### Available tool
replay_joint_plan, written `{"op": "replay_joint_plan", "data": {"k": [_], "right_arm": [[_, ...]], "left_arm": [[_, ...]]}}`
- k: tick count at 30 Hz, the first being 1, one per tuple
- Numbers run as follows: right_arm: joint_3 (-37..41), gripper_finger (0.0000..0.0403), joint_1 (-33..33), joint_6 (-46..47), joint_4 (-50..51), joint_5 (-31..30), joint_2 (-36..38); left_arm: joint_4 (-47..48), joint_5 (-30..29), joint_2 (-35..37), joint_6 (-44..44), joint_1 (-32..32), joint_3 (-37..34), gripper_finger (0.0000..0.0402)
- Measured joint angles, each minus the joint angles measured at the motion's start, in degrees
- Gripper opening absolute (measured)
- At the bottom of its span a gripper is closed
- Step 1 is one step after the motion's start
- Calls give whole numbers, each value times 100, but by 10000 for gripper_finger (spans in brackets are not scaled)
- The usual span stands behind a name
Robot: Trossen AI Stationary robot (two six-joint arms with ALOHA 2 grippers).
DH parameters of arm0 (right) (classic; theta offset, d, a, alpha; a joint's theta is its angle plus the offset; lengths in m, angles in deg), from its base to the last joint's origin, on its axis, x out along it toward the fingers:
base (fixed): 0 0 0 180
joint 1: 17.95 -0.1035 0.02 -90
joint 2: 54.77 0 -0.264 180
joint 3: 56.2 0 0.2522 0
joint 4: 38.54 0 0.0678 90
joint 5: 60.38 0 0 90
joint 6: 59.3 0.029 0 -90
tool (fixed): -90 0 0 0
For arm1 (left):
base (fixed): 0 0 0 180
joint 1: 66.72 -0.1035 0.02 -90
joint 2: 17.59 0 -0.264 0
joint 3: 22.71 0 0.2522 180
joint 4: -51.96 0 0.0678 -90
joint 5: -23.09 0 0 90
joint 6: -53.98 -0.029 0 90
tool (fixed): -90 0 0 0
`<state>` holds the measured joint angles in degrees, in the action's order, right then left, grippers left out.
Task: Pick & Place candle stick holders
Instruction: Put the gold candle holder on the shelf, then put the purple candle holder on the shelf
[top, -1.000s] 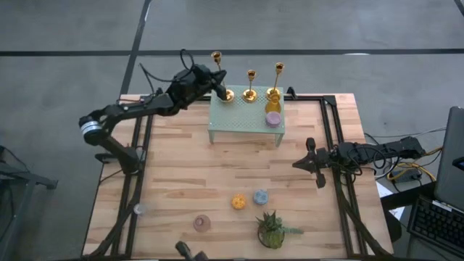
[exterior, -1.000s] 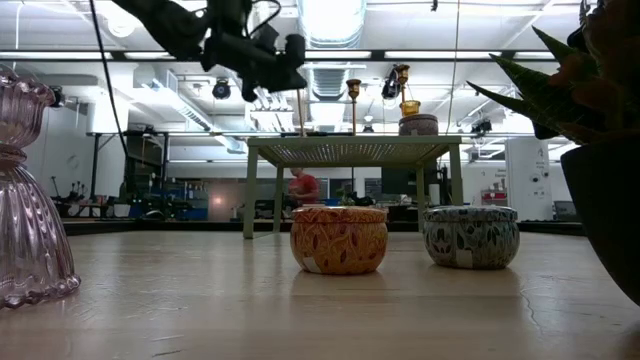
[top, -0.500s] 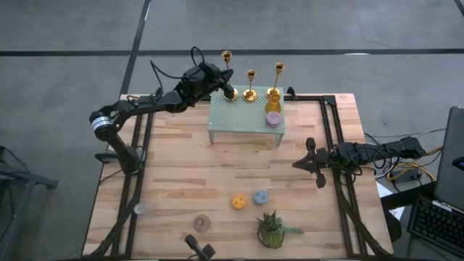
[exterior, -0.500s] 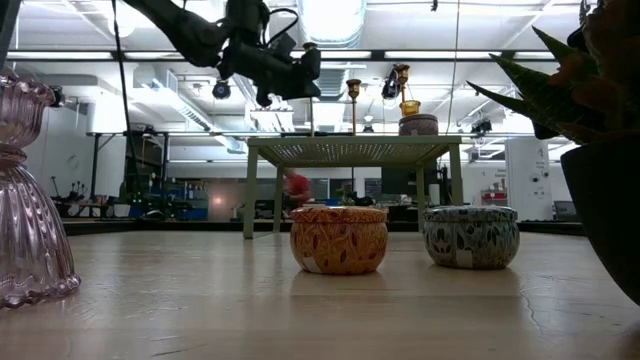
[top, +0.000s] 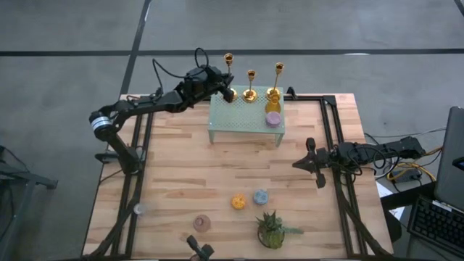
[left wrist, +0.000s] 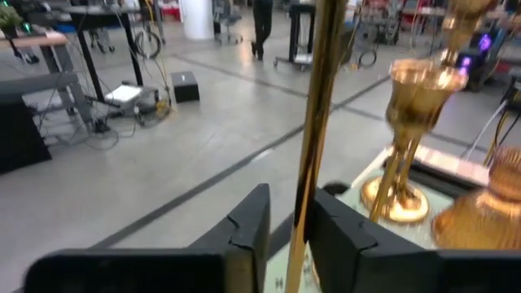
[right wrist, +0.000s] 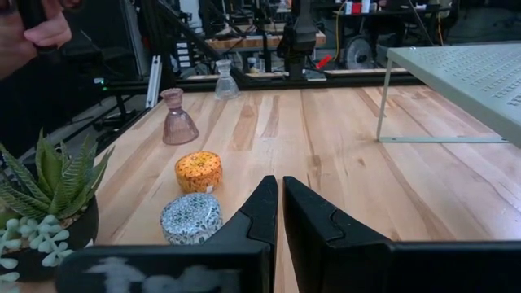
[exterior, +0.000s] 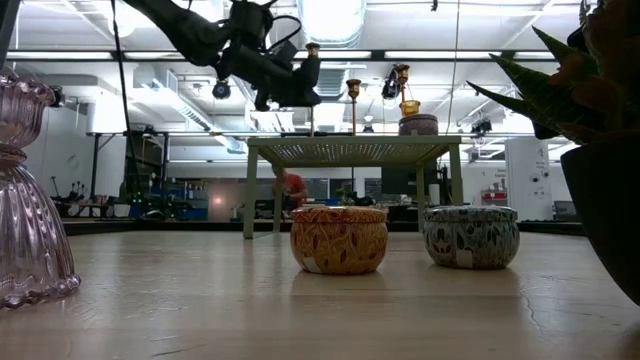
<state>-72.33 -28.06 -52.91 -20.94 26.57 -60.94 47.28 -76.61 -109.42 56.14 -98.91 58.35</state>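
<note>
My left gripper [left wrist: 289, 236] brackets the thin stem of the tall shiny gold candlestick [top: 228, 75], its fingers slackening, on the pale green perforated metal stand [top: 246, 119]. Release looks underway; next, back away cleanly. My right gripper [top: 299, 164] waits closed.

Pale wooden plank table [top: 188, 174] carrying a pale green perforated metal stand [top: 243, 119], orange tin [top: 238, 201] and blue patterned tin [top: 260, 196] sitting ahead of the right jaws.

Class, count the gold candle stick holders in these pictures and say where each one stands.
3, all along the far edge of the green stand: left candlestick between the left gripper fingers, middle candlestick, right candlestick. None appears hidden.
</note>
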Motion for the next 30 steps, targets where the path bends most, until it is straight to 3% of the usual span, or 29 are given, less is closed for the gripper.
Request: {"op": "replay_joint_plan", "data": {"k": [10,19,25,30], "right_arm": [[0,18,0,0,0,0,-3],[0,18,2,0,-2,-1,-2],[0,18,1,0,0,0,1],[0,18,2,0,-2,0,4]], "left_arm": [[1356,1,278,117,11,-4,181],[3383,275,1313,138,149,-4,248],[4647,294,2106,214,920,-8,259],[5396,158,2589,412,2206,-12,257]]}}
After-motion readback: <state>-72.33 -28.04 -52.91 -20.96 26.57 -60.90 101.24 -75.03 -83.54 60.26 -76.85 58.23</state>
